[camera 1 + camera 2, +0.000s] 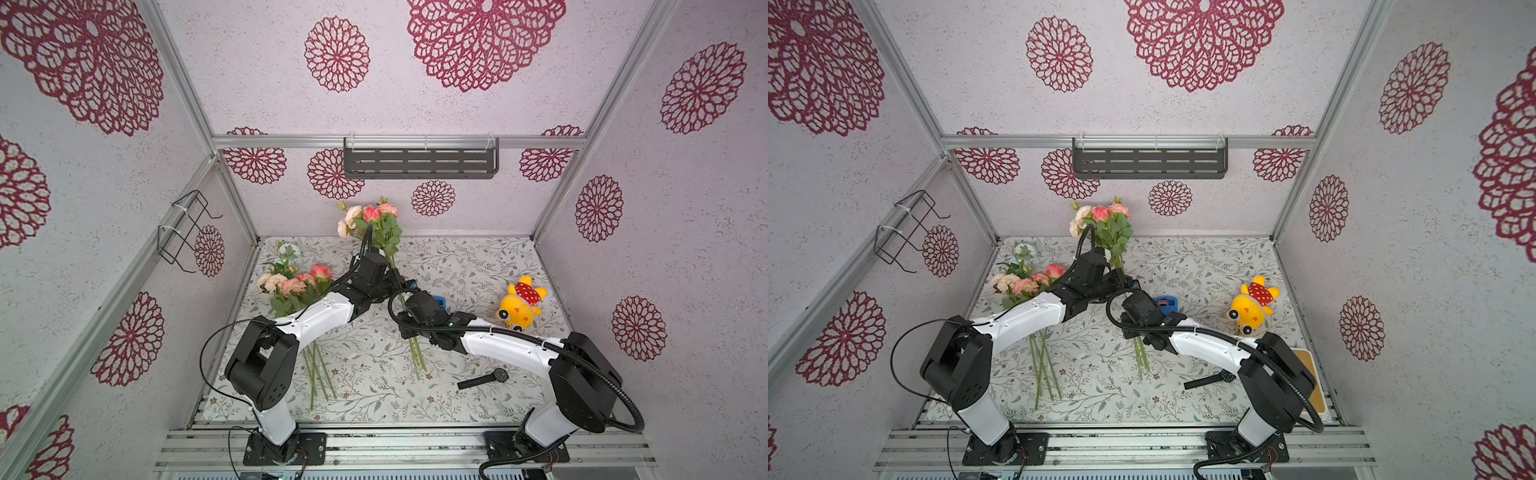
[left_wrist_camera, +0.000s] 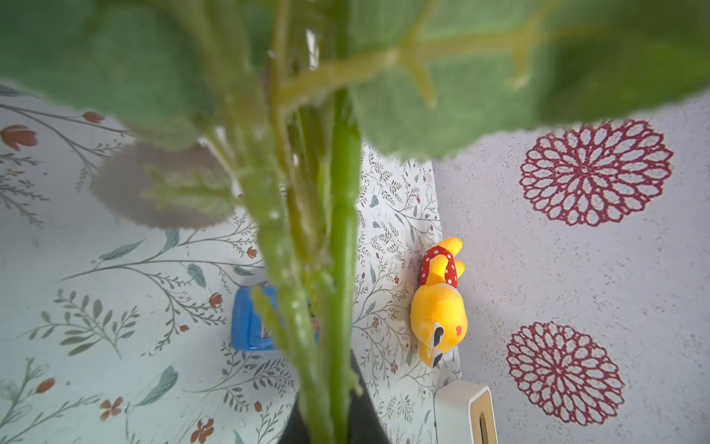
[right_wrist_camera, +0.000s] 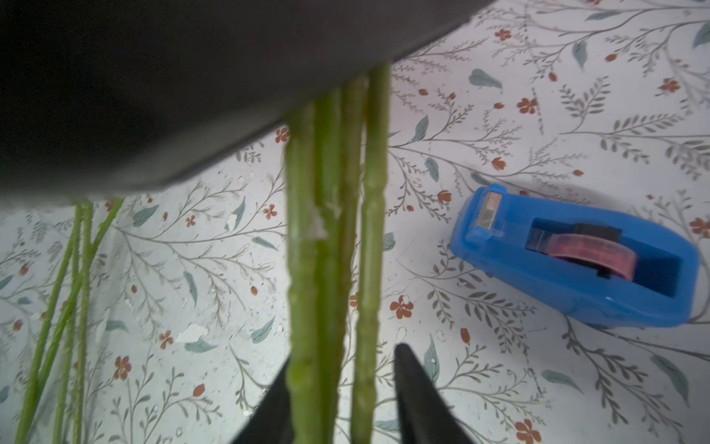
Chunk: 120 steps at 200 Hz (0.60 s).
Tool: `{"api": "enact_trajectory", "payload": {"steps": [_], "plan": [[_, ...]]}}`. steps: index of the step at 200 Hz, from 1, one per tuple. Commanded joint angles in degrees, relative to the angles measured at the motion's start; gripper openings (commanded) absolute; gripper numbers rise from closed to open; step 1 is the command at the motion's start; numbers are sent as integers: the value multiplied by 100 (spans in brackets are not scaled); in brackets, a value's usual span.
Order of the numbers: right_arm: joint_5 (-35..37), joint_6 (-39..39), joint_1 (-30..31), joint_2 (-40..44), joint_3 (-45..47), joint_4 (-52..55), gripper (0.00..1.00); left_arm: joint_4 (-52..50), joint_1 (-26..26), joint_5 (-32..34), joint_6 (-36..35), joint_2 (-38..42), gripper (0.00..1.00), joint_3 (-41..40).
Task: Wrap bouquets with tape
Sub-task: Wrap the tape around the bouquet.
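One bouquet [image 1: 370, 220] of pink and peach roses is lifted, its blooms toward the back wall. My left gripper [image 2: 334, 415] is shut on this bouquet's green stems [image 2: 340, 269] just below the leaves. Lower down, my right gripper [image 3: 344, 357] is open with the same stems [image 3: 326, 230] between its fingers, and a gap shows beside one finger [image 3: 411, 384]. The other bouquet [image 1: 297, 282], with pink, peach and pale blue blooms, lies on the mat at the left, partly under my left arm. The tape sits in a blue dispenser [image 3: 576, 257] on the mat just right of my right gripper, also visible in a top view [image 1: 1167, 302].
A yellow plush toy [image 1: 521, 303] lies at the right edge of the mat. A black wristwatch [image 1: 484, 378] lies near the front right. A white box [image 1: 1306, 378] stands by the right wall. A dark shelf [image 1: 419, 160] hangs on the back wall and a wire rack [image 1: 183, 232] on the left wall.
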<state>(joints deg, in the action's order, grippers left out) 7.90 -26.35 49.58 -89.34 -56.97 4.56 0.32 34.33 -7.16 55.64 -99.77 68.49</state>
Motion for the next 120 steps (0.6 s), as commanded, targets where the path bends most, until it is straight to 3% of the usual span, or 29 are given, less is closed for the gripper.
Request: {"api": "enact_trajectory", "payload": {"steps": [1, 35, 87, 98, 120], "plan": [[-1266, -54, -391, 679, 495, -1039, 64, 1076, -66, -368, 282, 119, 0, -348], [-3335, -1047, -1126, 798, 1369, -2920, 68, 2755, -163, -854, 684, 159, 0, -875], [-4302, -1906, -1494, 164, 1626, -4335, 61, 4512, -170, -1202, 1133, 109, 0, -1222], [-4345, -1939, -1495, 79, 1583, -4395, 52, 4687, -170, -1299, 1165, 81, 0, -1216], [-4144, -1857, -1495, 85, 1525, -4228, 15, 4896, -170, -1318, 1247, 60, 0, -1285]]}}
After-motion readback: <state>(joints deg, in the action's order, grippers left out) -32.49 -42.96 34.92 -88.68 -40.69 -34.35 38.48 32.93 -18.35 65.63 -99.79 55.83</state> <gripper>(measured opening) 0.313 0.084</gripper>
